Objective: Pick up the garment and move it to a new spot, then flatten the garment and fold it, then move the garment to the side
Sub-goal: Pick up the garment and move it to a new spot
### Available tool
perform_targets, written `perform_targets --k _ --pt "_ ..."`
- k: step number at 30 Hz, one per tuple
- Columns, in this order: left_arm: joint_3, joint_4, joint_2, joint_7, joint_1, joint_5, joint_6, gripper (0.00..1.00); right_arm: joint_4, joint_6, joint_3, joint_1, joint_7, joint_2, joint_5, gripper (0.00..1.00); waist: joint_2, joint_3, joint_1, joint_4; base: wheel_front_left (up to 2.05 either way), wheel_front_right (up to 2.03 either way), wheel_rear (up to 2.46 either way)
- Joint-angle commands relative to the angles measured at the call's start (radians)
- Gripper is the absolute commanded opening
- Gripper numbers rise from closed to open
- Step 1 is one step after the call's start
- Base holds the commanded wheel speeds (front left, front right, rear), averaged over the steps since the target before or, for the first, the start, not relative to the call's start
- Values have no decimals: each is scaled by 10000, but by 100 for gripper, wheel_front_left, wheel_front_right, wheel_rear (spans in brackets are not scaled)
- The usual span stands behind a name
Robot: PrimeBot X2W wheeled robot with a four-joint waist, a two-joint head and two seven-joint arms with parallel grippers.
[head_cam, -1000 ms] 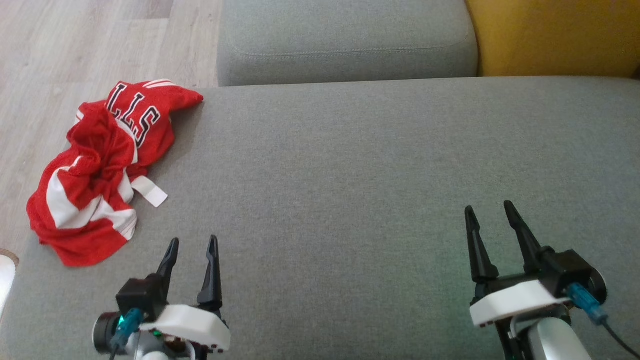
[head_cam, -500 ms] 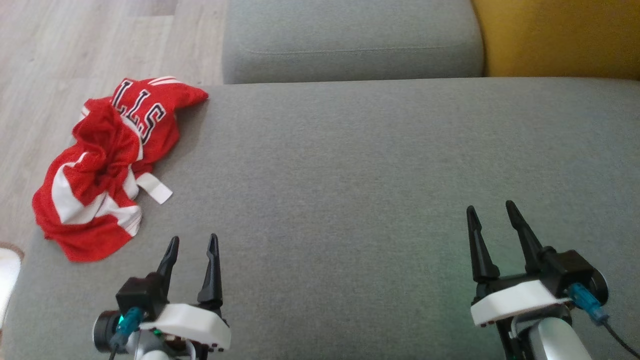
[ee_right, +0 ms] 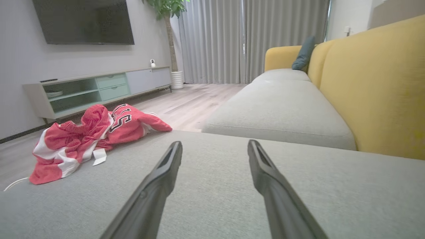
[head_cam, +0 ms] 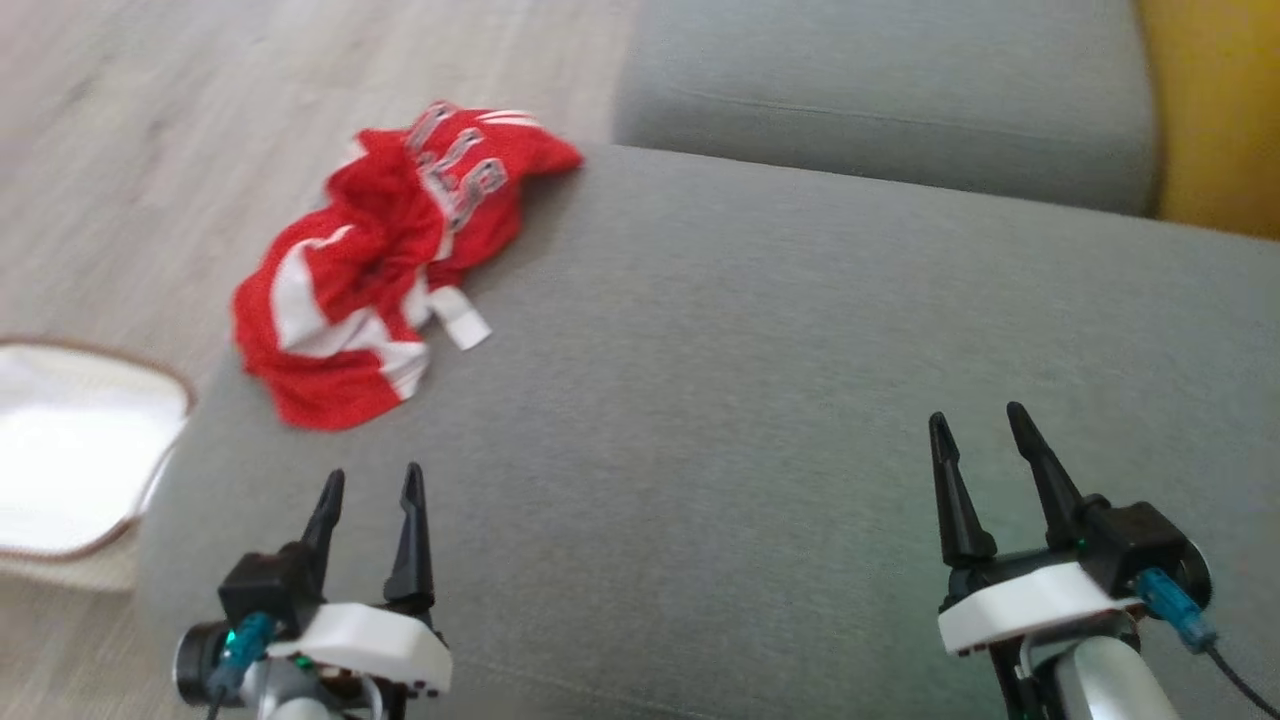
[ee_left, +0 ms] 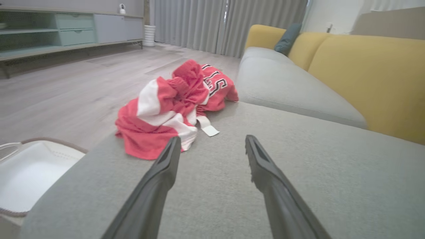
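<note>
On sofa [head_cam: 760, 400], crumpled garment [head_cam: 370, 270], basket [head_cam: 70, 450] beside, left end effector [head_cam: 368, 485] and right end effector [head_cam: 980, 425] spread, empty

The left gripper [head_cam: 372, 472] and the right gripper [head_cam: 976, 413] each have two long, tapering black fingers [head_cam: 956, 510] set in a black block [head_cam: 1130, 540] above a white moulded shell [head_cam: 1020, 605]. A teal plug [head_cam: 1168, 598] with a dark cable [head_cam: 1240, 680] enters each wrist. The forearm [head_cam: 1100, 682] is pale silver-grey.

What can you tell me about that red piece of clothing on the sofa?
The garment is a red jersey with white stripes and black, white-edged lettering, seemingly mesh. It lies crumpled in a heap at a corner of the gray seat cushion, a white tag sticking out. Only the cushion touches it.
</note>
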Motion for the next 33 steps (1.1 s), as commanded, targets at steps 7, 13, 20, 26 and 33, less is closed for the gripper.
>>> perform_targets --k 7,13,20,26,33 --pt "755 -432 85 -130 -453 107 -25 100 -321 75 396 -323 -111 -75 130 100 0 -73 0 1684 0 0 0" --pt "838 -454 85 -130 -369 148 -82 100 -320 75 441 -286 -111 -75 157 100 0 -83 0 2053 0 0 0" --pt "946 -436 93 -130 -365 224 -184 100 -344 75 509 -253 -111 -75 155 100 0 15 0 2189 0 0 0" --pt "1341 -479 633 -130 -1131 504 -397 100 -393 75 562 -340 -111 -75 -113 100 0 430 0 1850 0 0 0" --pt "1478 111 1941 226 -3652 682 -1126 100 -454 75 461 -629 -111 -75 -726 100 0 1433 0 1091 0 0 0"
